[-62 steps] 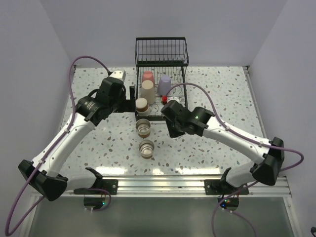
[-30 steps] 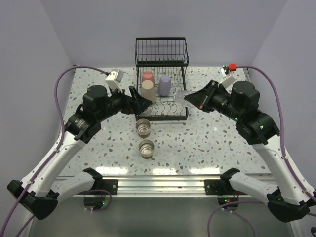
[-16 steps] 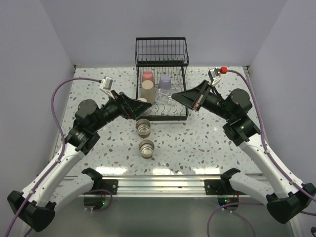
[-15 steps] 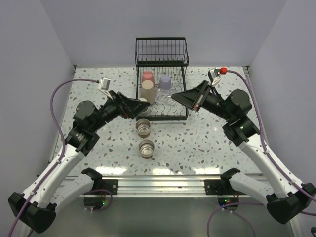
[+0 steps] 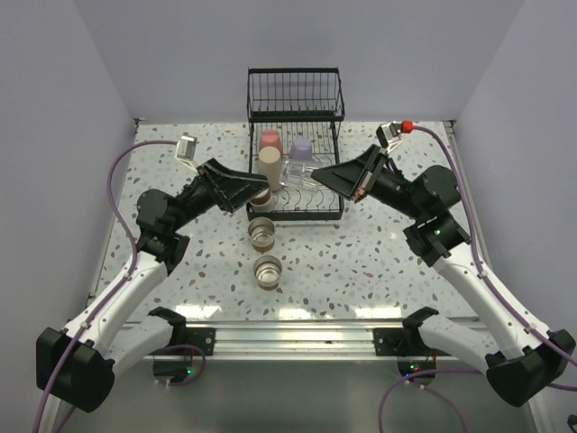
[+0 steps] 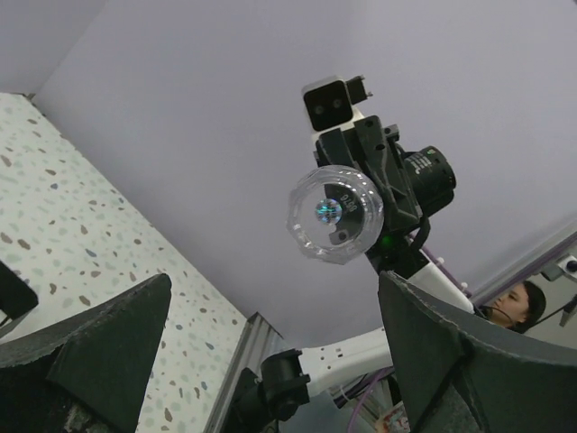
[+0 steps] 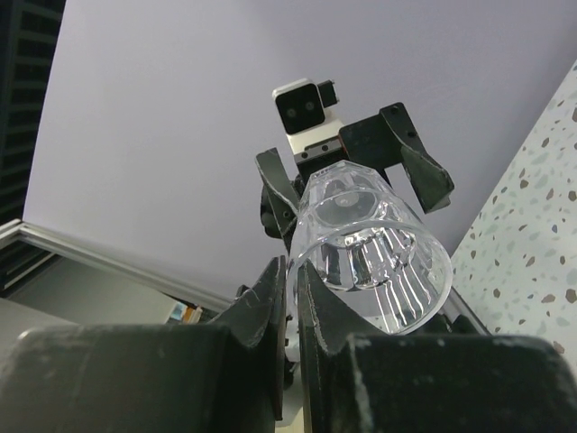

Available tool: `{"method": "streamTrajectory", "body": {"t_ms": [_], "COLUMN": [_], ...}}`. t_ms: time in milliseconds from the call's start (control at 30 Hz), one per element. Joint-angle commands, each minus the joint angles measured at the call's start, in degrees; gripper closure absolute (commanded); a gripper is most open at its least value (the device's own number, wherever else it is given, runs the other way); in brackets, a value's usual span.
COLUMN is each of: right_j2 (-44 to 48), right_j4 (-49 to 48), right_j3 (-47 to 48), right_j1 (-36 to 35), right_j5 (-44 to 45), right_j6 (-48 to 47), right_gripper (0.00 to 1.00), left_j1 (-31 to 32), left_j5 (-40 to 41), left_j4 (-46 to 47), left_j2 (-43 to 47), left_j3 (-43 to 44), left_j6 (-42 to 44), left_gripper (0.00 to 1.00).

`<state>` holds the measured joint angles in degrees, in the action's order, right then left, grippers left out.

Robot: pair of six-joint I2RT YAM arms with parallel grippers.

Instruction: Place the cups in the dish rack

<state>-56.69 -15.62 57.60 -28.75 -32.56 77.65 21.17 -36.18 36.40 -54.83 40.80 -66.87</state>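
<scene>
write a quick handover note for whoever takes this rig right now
Left hand: open, empty, facing the clear cup.
Right hand: shut on the clear cup, held in the air by the dish rack.
Done: pink cup, beige cup and lavender cup stand in the rack.
Left: rack the clear cup, then the two brown cups on the table.
</scene>
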Motion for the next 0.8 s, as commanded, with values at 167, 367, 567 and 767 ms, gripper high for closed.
{"method": "streamTrajectory", "body": {"t_ms": [167, 367, 567, 767], "right_j2": [-4.2, -6.4, -6.0, -5.6], "right_j4": [-5.0, -3.6, -3.1, -2.0], "right_j3": [1.7, 3.5, 2.6, 3.2], "right_j1": [-3.3, -7.1, -7.6, -7.6], "right_j5": [-0.6, 0.4, 1.8, 2.8], "right_j6": [-0.7, -3.1, -4.2, -5.3], "right_gripper": [1.0, 1.0, 1.0, 1.0], "left_j1": [1.1, 2.5, 2.6, 2.5], "left_j5": [-6.0, -5.0, -5.2, -5.7], "left_j4": [13.1, 12.1, 11.2, 9.3], "left_j2": [-4.1, -4.7, -4.4, -3.9], "left_j3": [2.7, 2.8, 3.1, 3.2], "left_j6": [-4.7, -3.7, -3.4, -2.7], "left_gripper": [0.0, 0.0, 0.17, 0.14]}}
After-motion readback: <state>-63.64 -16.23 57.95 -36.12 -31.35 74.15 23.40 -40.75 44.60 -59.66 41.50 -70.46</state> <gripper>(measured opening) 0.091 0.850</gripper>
